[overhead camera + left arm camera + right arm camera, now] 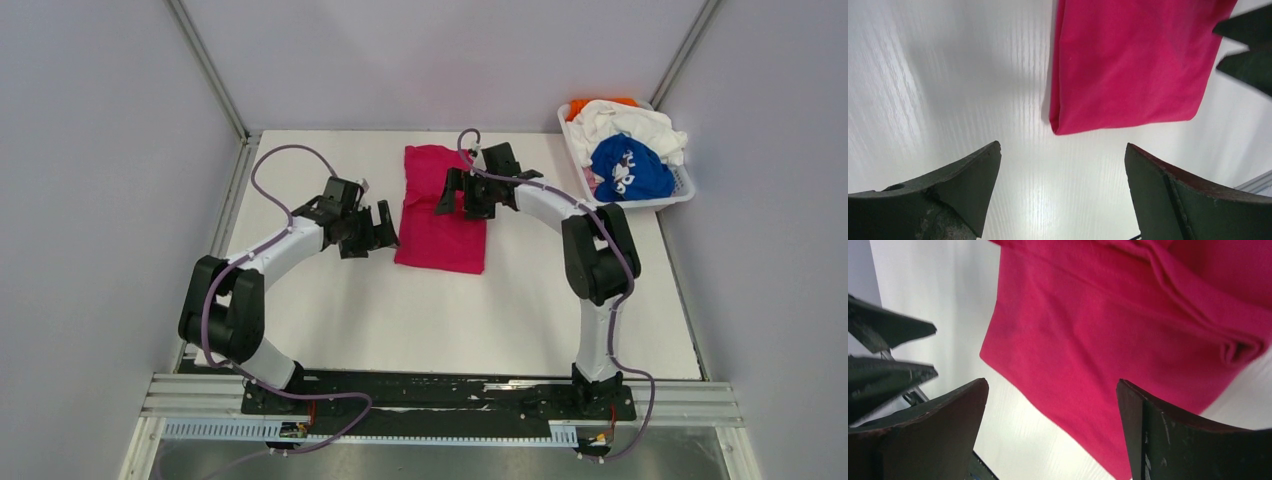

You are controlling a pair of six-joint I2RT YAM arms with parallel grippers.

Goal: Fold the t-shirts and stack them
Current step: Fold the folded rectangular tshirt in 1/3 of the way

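The magenta-pink t-shirt lies folded into a long strip on the white table. It also shows in the left wrist view and the right wrist view. My left gripper is open and empty, just left of the strip's near end. My right gripper is open and empty, above the strip's right edge. The blue t-shirt, the white t-shirt and the orange t-shirt lie crumpled in the white basket.
The basket sits at the table's far right corner. Grey walls close in the table at the back and both sides. The right gripper's fingers show at the right edge of the left wrist view.
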